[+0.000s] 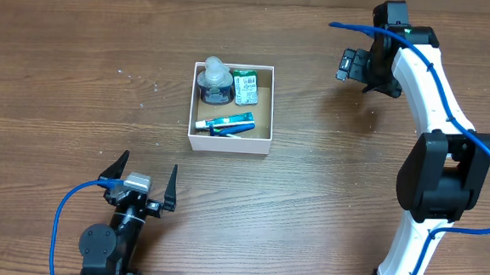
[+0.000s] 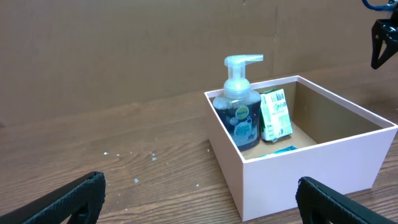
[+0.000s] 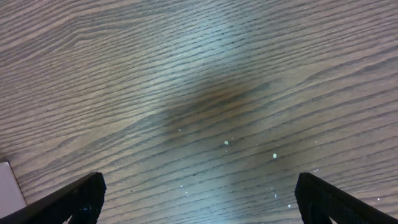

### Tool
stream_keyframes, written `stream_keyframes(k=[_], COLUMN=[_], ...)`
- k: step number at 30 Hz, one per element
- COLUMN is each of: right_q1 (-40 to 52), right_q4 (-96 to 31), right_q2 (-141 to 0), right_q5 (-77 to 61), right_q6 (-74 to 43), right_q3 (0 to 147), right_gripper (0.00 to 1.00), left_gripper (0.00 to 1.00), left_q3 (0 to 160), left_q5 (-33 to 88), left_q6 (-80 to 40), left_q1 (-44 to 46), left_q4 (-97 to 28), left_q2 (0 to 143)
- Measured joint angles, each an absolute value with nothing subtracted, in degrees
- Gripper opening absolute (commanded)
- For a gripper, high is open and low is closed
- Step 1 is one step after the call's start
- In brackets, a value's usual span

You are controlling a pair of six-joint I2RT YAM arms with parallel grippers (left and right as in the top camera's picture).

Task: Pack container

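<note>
The container [image 1: 268,105], a square shallow white box with a brown floor, sits on the table left of centre. In it stand a soap pump bottle [image 1: 215,82] and a small green-and-white carton [image 1: 246,87], with a blue-green tube [image 1: 227,123] lying at the front. In the left wrist view the container [image 2: 311,168], bottle [image 2: 239,112] and carton [image 2: 275,115] show close ahead. My left gripper [image 1: 147,178] is open and empty near the front edge, its fingertips [image 2: 200,199] apart. My right gripper [image 1: 348,65] is open and empty at the back right, over bare wood [image 3: 199,199].
The wooden table [image 1: 336,186] surrounds the container. A white corner of the container shows at the left edge of the right wrist view [image 3: 9,186]. The right arm's base stands at the right side.
</note>
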State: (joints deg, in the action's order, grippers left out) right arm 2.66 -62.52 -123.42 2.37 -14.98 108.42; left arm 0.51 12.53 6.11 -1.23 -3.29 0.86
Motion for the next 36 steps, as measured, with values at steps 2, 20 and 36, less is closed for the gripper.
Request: stream_keyframes(k=[2, 20, 36], right_q1=[2.66, 2.66, 2.66], right_q4=[-62.54, -62.52, -60.95], right_q2=[-123.42, -123.42, -123.42], right_q5=[2.37, 2.37, 2.35], right_q6=[-14.96, -14.98, -14.96], right_q3=[108.42, 108.42, 108.42], right_gripper=[1.00, 1.00, 1.00], left_gripper=[1.00, 1.00, 1.00], left_q3=[0.51, 0.51, 0.51], left_q5=[12.34, 12.14, 12.14], left_q6=[6.11, 6.11, 6.11], left_q1=[-1.23, -1.23, -1.23], left_q4=[-3.27, -3.27, -3.27], left_q2=[0.86, 0.86, 0.86])
